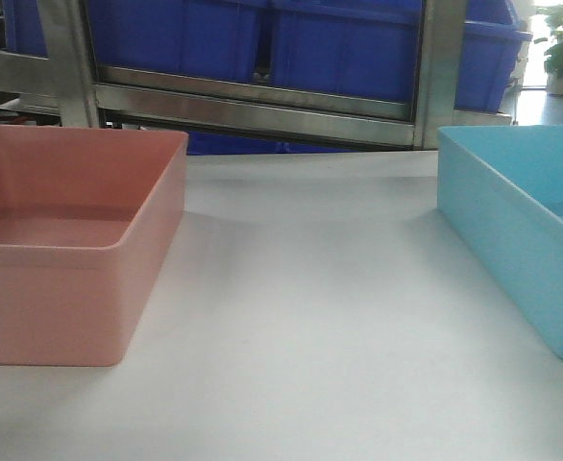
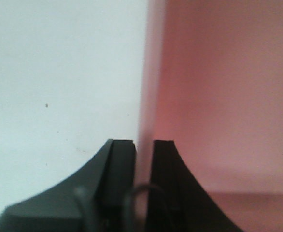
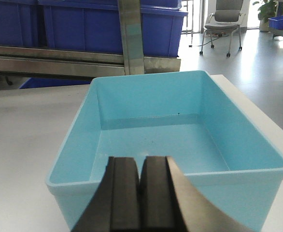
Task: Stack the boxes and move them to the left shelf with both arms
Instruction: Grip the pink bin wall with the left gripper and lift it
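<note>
Pink bin [image 1: 61, 288] sits on the L side of the white table [image 1: 310, 327] and blue bin [image 1: 522, 250] on the R. They're well apart, both upright and empty. The left shelf [image 1: 262, 110] is behind them w/ dark blue crates [image 1: 339, 48] on it.

Left gripper [image 2: 144, 145] straddles the pink bin's side wall, one finger inside and one outside. The wall fills the narrow gap, so I read it as pinched on the rim, tho the view is blurry. Right gripper [image 3: 141, 162] has its pads pressed together holding nothing, just short of the blue bin's near wall.

Handling, my guess: smooth thin plastic, light, stiff enough but slick, and a wall may flex under a pinch. Best hold is the rounded rim mid-wall, fingers deep. A one-sided grip will let the bin tilt, so lift slow.
</note>
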